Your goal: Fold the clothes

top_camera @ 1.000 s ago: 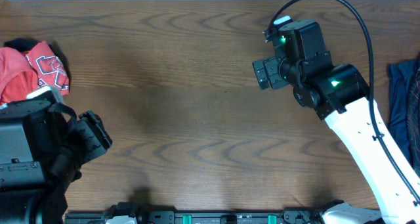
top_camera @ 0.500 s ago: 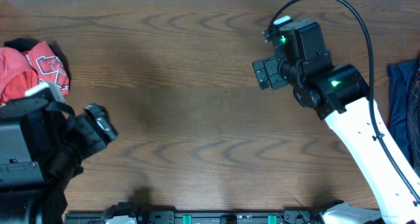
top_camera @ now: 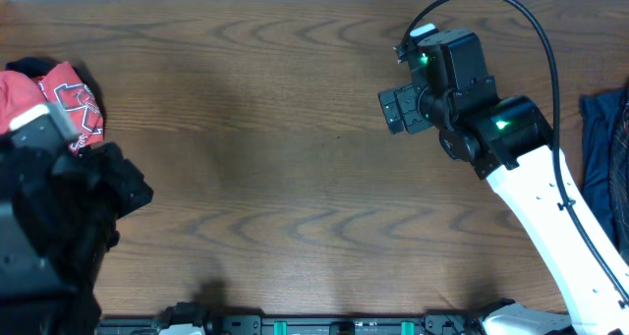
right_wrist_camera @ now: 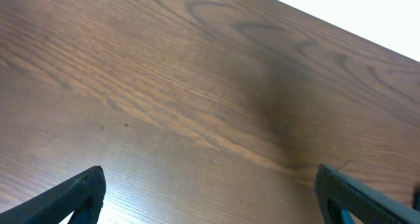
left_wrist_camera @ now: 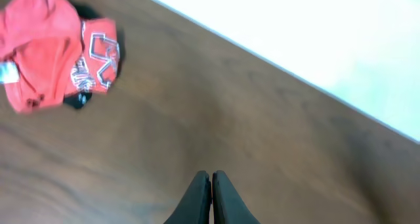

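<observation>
The clothes lie at the two ends of the wooden table (top_camera: 295, 178). A crumpled coral-red T-shirt (top_camera: 54, 104) with white lettering sits at the far left, black cloth peeking from under it. A dark blue garment (top_camera: 600, 168) lies at the right edge. My left gripper (top_camera: 136, 190) hovers just below and right of the red T-shirt. In the left wrist view the left gripper (left_wrist_camera: 211, 179) is shut with nothing between its fingers, and the T-shirt (left_wrist_camera: 52, 53) is at upper left. My right gripper (top_camera: 391, 109) stands wide open over bare wood, its fingers (right_wrist_camera: 79, 191) far apart.
The table's far edge (left_wrist_camera: 275, 69) meets a bright white floor. The right arm's white link (top_camera: 550, 227) slants from the bottom right toward the table's middle. The left arm's black body (top_camera: 39, 237) covers the bottom-left corner.
My left gripper has snapped shut on nothing and risen a little, near the red T-shirt. The right arm has not moved.
</observation>
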Robot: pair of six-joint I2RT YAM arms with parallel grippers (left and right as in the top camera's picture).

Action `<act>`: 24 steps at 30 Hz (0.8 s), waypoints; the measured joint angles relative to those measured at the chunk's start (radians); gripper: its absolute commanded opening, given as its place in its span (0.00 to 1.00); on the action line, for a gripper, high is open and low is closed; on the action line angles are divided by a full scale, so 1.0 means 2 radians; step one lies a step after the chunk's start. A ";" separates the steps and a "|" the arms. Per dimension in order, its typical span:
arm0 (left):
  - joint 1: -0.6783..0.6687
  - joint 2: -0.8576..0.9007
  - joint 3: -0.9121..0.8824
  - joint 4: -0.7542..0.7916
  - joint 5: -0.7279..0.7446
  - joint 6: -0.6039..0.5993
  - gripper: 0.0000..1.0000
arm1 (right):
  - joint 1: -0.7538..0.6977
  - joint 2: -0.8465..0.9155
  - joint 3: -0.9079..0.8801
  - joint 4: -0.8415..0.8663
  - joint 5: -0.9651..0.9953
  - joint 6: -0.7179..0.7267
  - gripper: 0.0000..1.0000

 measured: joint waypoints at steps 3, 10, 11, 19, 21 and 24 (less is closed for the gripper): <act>0.000 -0.047 -0.031 0.021 -0.014 0.001 0.12 | 0.000 0.000 0.000 0.000 0.000 0.000 0.99; 0.000 -0.177 -0.131 0.060 -0.050 0.000 0.98 | 0.000 0.000 0.000 0.000 0.000 0.000 0.99; 0.000 -0.191 -0.147 0.066 -0.053 0.000 0.98 | 0.000 0.000 0.000 0.000 0.000 0.000 0.99; 0.000 -0.293 -0.309 0.178 -0.068 -0.001 0.98 | 0.000 0.000 0.001 0.000 0.000 0.000 0.99; 0.000 -0.321 -0.355 0.224 -0.071 -0.001 0.98 | 0.000 0.000 0.001 0.000 0.000 0.000 0.99; 0.000 -0.361 -0.424 0.281 -0.072 -0.002 0.98 | 0.000 0.000 0.001 0.000 0.000 0.000 0.99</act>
